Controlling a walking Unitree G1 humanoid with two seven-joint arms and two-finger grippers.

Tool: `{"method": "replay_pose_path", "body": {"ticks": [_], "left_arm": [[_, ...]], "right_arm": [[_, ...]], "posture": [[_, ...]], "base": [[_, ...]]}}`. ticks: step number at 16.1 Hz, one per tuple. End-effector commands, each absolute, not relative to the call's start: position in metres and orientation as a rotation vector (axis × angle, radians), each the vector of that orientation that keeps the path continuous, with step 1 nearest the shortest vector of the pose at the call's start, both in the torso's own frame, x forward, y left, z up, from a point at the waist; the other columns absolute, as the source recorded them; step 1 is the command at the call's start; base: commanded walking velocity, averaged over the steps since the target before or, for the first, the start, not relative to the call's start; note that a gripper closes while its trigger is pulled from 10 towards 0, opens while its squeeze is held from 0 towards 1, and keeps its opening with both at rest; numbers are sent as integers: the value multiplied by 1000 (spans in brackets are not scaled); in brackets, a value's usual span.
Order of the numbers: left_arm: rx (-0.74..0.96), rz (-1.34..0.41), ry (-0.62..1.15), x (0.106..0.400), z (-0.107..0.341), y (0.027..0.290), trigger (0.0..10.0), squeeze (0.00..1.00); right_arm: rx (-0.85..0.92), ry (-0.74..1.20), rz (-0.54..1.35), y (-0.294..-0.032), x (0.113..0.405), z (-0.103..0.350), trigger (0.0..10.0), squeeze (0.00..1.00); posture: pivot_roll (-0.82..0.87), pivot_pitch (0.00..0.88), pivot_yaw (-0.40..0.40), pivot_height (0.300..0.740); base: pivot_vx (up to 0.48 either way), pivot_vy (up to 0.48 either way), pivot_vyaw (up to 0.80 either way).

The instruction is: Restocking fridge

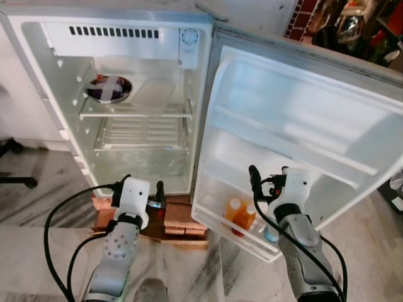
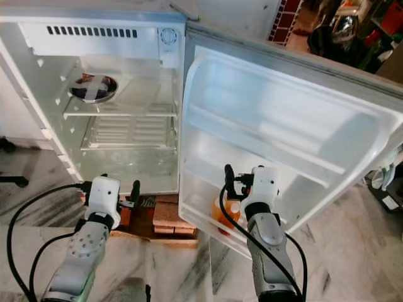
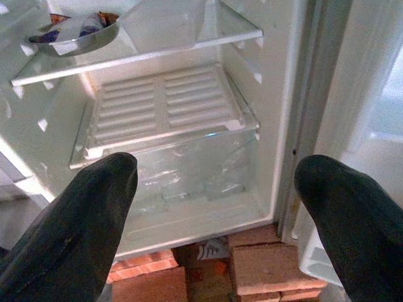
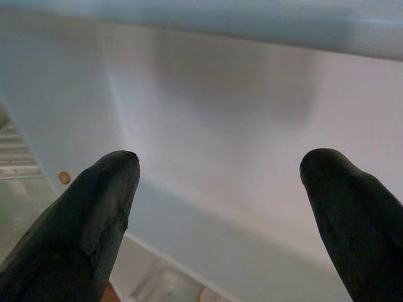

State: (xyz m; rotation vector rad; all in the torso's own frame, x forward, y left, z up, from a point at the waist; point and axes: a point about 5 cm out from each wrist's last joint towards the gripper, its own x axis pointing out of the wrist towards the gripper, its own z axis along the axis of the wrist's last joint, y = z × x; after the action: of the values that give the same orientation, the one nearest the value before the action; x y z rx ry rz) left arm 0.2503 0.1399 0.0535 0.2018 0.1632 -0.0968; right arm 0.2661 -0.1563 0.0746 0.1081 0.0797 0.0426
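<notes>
The small fridge [image 1: 38, 94] stands open, its door [image 1: 302, 126] swung out to the right. A steel bowl [image 1: 108, 88] rests on the upper glass shelf, above a clear crisper drawer [image 3: 189, 157]. Two orange bottles [image 1: 239, 214] and a pale blue one [image 1: 271, 234] stand in the door's bottom rack. My left gripper [image 1: 157, 194] hangs open and empty low before the fridge opening, its fingers [image 3: 82, 214] framing the drawer. My right gripper [image 1: 264, 182] is open and empty too, close to the door's inner face [image 4: 220, 113], just above the bottles.
Red bricks [image 1: 179, 217] prop up the fridge on a marble floor [image 1: 38, 251]. A black chair base [image 1: 16, 179] lies at the far left. Dark clutter [image 1: 352, 28] sits behind the door at the upper right.
</notes>
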Motion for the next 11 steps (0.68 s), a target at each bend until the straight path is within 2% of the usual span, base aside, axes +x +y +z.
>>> {"method": "replay_pose_path", "body": {"ticks": [1, 10, 11], "left_arm": [[210, -104, 190, 248, 49, 138, 10000, 0], [213, -107, 192, 248, 48, 137, 10000, 0], [213, -107, 192, 248, 49, 137, 10000, 0]], "right_arm": [[107, 61, 37, -159, 267, 77, 10000, 0], [99, 53, 7, -166, 270, 79, 10000, 0], [98, 53, 7, -166, 270, 79, 10000, 0]], "posture": [[156, 40, -58, 740], [151, 48, -57, 740], [150, 49, -59, 740]], "base": [[-326, 0, 0], [-350, 0, 0], [-345, 0, -613]]}}
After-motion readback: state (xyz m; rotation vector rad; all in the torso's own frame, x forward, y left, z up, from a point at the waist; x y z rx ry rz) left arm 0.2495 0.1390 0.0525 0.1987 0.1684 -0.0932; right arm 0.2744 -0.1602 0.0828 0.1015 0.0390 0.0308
